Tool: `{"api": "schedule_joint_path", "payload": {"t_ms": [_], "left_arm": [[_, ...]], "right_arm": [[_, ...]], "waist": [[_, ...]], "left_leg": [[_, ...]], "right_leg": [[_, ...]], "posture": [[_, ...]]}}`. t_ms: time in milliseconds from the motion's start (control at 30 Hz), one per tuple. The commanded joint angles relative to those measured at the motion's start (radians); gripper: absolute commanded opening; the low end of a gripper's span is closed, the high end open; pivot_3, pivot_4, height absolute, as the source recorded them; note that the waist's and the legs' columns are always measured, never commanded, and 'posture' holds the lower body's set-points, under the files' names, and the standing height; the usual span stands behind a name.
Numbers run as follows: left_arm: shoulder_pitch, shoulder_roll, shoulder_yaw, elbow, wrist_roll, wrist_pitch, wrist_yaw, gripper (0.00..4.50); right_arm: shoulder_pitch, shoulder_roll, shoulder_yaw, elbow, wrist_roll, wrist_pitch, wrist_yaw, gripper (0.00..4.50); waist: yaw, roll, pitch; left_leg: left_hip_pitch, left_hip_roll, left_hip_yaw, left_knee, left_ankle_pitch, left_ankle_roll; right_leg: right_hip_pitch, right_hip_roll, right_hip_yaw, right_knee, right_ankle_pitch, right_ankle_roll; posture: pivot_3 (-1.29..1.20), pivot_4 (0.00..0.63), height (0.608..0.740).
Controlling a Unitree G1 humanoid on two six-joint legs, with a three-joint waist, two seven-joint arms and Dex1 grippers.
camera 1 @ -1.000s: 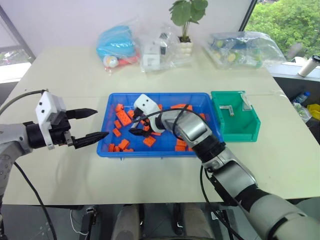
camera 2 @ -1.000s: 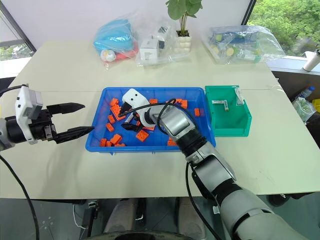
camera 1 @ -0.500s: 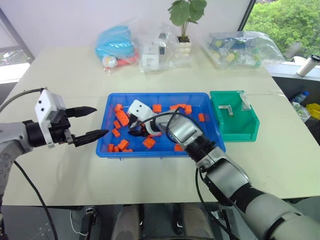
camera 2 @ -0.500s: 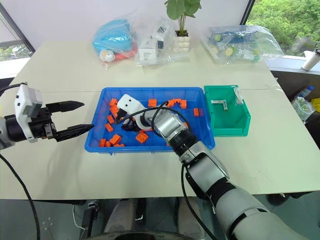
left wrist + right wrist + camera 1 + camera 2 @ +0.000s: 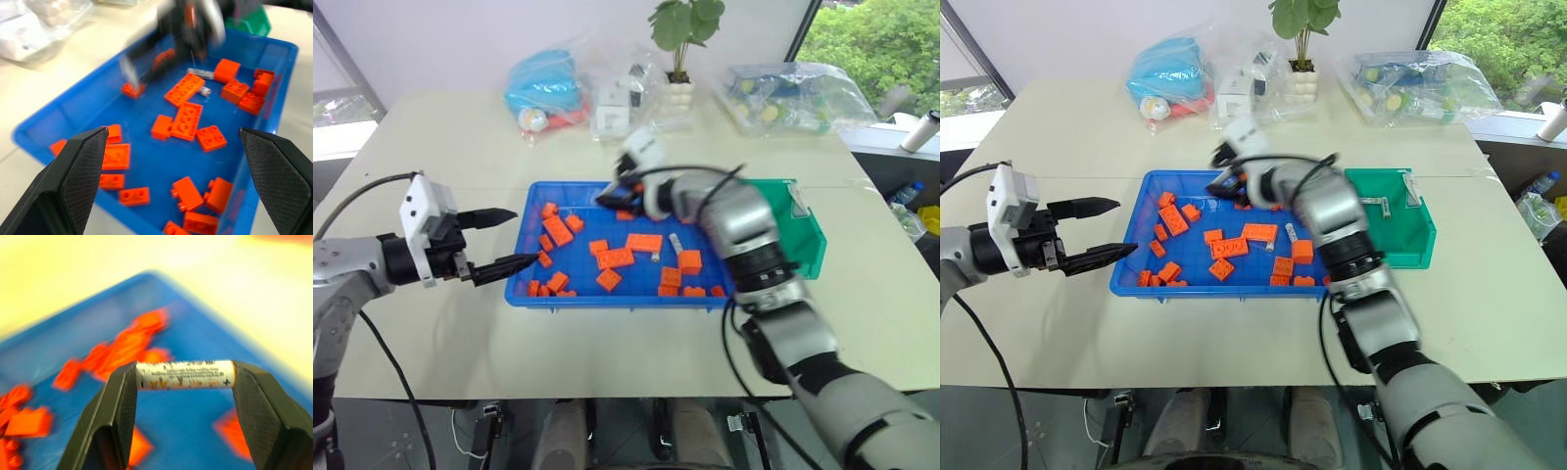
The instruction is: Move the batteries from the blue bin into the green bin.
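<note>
Batteries: one battery clamped end-to-end in right pincer, above blue bin; green bin holds two; two more batteries left. Left pincer apart, idle.

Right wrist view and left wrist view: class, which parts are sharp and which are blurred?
Right wrist view: the battery between the right gripper's jaws is sharp, the blue bin and orange bricks behind are smeared. Left wrist view: nearby bricks are crisp, the right arm at the far end is motion-blurred.
</note>
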Motion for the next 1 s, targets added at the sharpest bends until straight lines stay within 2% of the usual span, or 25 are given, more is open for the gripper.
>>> {"api": "schedule_joint_path", "payload": {"t_ms": [33,100,200,300,367,400,433,467,567,700,1000], "left_arm": [[-0.030,-0.015,-0.020,0.000,0.004,-0.025,-0.007,4.50],[-0.046,-0.025,-0.037,0.009,0.008,-0.030,-0.010,4.50],[-0.068,-0.038,-0.060,0.024,0.017,-0.037,-0.017,4.50],[-0.085,-0.048,-0.079,0.038,0.024,-0.044,-0.026,4.50],[-0.098,-0.052,-0.091,0.045,0.028,-0.047,-0.033,4.50],[-0.106,-0.054,-0.097,0.049,0.030,-0.047,-0.036,4.50],[-0.111,-0.055,-0.099,0.051,0.030,-0.047,-0.037,4.50],[-0.115,-0.056,-0.101,0.053,0.032,-0.047,-0.038,4.50],[-0.122,-0.057,-0.104,0.058,0.034,-0.047,-0.040,4.50],[-0.134,-0.061,-0.109,0.056,0.036,-0.044,-0.043,4.50],[-0.110,-0.055,-0.080,0.028,0.030,-0.031,-0.025,4.50]], "right_arm": [[0.057,-0.174,-0.094,-0.124,0.008,0.077,0.003,2.26],[0.117,-0.284,-0.126,-0.176,0.011,0.110,0.011,2.26],[0.212,-0.387,-0.180,-0.250,0.039,0.167,0.014,2.26],[0.299,-0.434,-0.203,-0.310,0.050,0.191,0.003,2.26],[0.332,-0.444,-0.201,-0.331,0.045,0.176,-0.013,3.29],[0.339,-0.448,-0.196,-0.335,0.041,0.159,-0.017,3.63],[0.342,-0.450,-0.193,-0.338,0.041,0.149,-0.021,4.15],[0.344,-0.454,-0.187,-0.340,0.039,0.132,-0.021,4.44],[0.345,-0.465,-0.173,-0.340,0.038,0.094,-0.020,4.44],[0.237,-0.408,-0.101,-0.358,0.092,-0.009,0.062,4.44],[0.259,-0.285,0.113,-0.420,0.093,0.052,0.049,4.44]], "waist": [[0.000,0.000,0.000],[0.001,0.000,0.000],[-0.005,0.000,0.000],[-0.013,0.001,0.001],[-0.014,0.001,0.001],[-0.012,0.001,0.001],[-0.009,0.001,0.001],[-0.008,0.001,0.001],[-0.003,0.001,0.001],[-0.008,0.002,0.001],[0.002,0.001,0.001]], "left_leg": [[0.000,0.000,0.000,0.000,0.000,0.000],[0.000,0.000,0.000,0.000,0.000,0.000],[0.000,-0.001,0.001,-0.001,0.000,0.000],[0.002,0.001,0.002,-0.001,0.000,0.000],[0.002,0.001,0.002,-0.001,0.000,0.000],[0.002,0.001,0.002,-0.001,0.000,0.000],[0.002,0.001,0.002,-0.001,0.000,0.000],[0.002,0.001,0.002,-0.001,0.000,0.000],[0.001,0.001,0.002,0.000,0.000,0.000],[0.001,0.001,0.002,0.000,0.000,0.000],[-0.001,0.000,0.000,0.000,0.000,0.000]], "right_leg": [[0.000,0.000,0.000,0.000,0.000,0.000],[0.000,0.000,0.000,-0.001,0.000,0.000],[0.000,0.000,0.000,-0.001,0.000,0.000],[-0.001,0.001,0.001,0.000,0.000,0.000],[-0.001,0.002,0.001,0.000,0.000,0.000],[-0.001,0.003,0.001,0.000,0.000,0.000],[-0.001,0.002,0.001,0.000,0.000,0.000],[-0.001,0.002,0.001,0.000,0.000,0.000],[-0.001,0.002,0.001,0.000,0.000,0.000],[-0.001,0.002,0.001,0.000,0.000,0.000],[-0.001,0.001,0.001,0.000,0.000,0.000]], "posture": [[0.00,0.150,0.736],[0.00,0.150,0.736],[0.00,0.150,0.736],[0.00,0.150,0.736],[0.00,0.150,0.736],[0.00,0.150,0.736],[0.00,0.150,0.736],[0.00,0.150,0.736],[0.00,0.150,0.736],[0.00,0.150,0.736],[0.00,0.150,0.736]]}}
